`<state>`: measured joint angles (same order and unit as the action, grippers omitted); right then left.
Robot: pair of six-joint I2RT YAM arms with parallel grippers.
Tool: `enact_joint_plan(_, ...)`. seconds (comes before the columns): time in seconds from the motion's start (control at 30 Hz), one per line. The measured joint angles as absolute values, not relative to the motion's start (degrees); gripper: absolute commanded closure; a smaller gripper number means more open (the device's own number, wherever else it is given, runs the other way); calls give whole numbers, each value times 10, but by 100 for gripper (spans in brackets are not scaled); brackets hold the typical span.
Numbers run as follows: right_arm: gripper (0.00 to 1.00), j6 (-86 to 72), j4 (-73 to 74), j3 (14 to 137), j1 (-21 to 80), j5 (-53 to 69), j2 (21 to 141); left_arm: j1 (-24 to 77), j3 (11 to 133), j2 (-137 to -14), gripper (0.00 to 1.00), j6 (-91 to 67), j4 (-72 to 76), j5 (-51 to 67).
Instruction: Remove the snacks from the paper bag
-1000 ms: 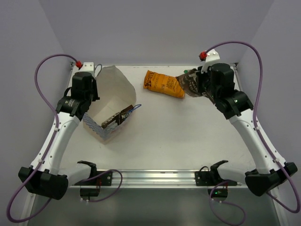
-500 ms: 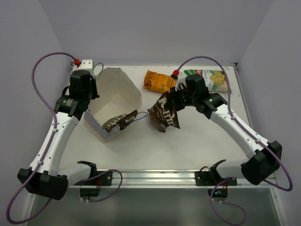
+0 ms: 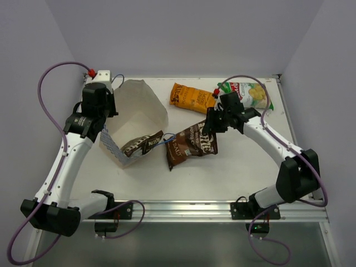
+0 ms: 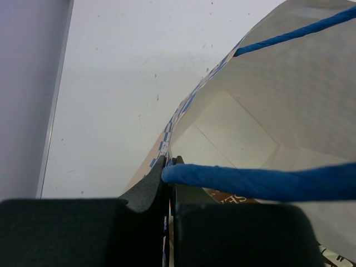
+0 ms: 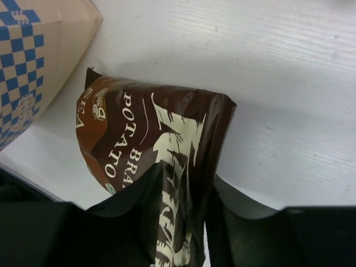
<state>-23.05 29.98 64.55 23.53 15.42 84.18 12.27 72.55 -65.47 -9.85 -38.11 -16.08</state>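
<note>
The paper bag [image 3: 142, 105] lies tilted at the left, its mouth open to the right. My left gripper [image 3: 104, 123] is shut on its rim, as the left wrist view [image 4: 168, 167] shows, next to a blue string handle [image 4: 250, 181]. One dark brown packet [image 3: 142, 144] lies in the bag's mouth. My right gripper [image 3: 211, 127] is opening around the other dark brown packet [image 3: 192, 146], which rests low over the table just right of the bag; the right wrist view [image 5: 186, 189] shows the packet [image 5: 150, 128] between the fingers. The orange packet [image 3: 192, 98] and the green-and-white chip bag [image 3: 250, 92] lie at the back.
The bag's checked wall [image 5: 28, 50] is close to the left of the held packet. White walls stand round the table's back and sides. A metal rail [image 3: 178, 208] runs along the near edge.
My right arm has swung from the back right toward the centre with the dark brown packet, bringing it down near the bag's mouth. The chip bag came into view. The left arm barely moved.
</note>
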Motion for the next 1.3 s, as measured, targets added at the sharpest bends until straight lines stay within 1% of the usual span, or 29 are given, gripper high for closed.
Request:
enact_joint_plan(0.03, 52, -228, 313, 656, 236, 141, 845, 123, 726, -655, 100, -98, -380, -159)
enact_joint_plan(0.1, 43, -221, 341, 691, 236, 120, 849, 123, 726, -654, 100, -97, -378, -156)
enact_joint_plan(0.13, 36, -214, 351, 712, 237, 108, 849, 123, 726, -654, 100, -96, -378, -155)
enact_joint_plan(0.2, 29, -201, 370, 756, 237, 79, 849, 123, 726, -654, 100, -95, -378, -152)
enact_joint_plan(0.3, 23, -173, 387, 811, 237, 48, 848, 123, 726, -654, 100, -94, -378, -146)
enact_joint_plan(0.33, 22, -159, 392, 826, 237, 40, 847, 123, 726, -654, 100, -93, -378, -142)
enact_joint_plan(0.47, 17, -97, 404, 881, 244, 55, 838, 122, 726, -654, 100, -89, -375, -130)
enact_joint_plan(0.5, 10, -76, 407, 901, 251, 63, 837, 122, 726, -654, 100, -88, -374, -128)
enact_joint_plan(0.6, 9, -10, 412, 966, 296, 91, 837, 122, 726, -654, 100, -81, -372, -119)
enact_joint_plan(0.73, 9, 72, 403, 1037, 385, 158, 843, 122, 726, -655, 100, -69, -369, -106)
enact_joint_plan(0.93, 8, 157, 408, 1134, 460, 223, 918, 122, 726, -656, 100, -61, -368, -97)
enact_joint_plan(1.13, 8, 199, 433, 1150, 528, 254, 1003, 122, 726, -658, 100, -53, -368, -96)
enact_joint_plan(1.3, 8, 211, 437, 1138, 575, 265, 1035, 122, 726, -658, 100, -49, -368, -96)
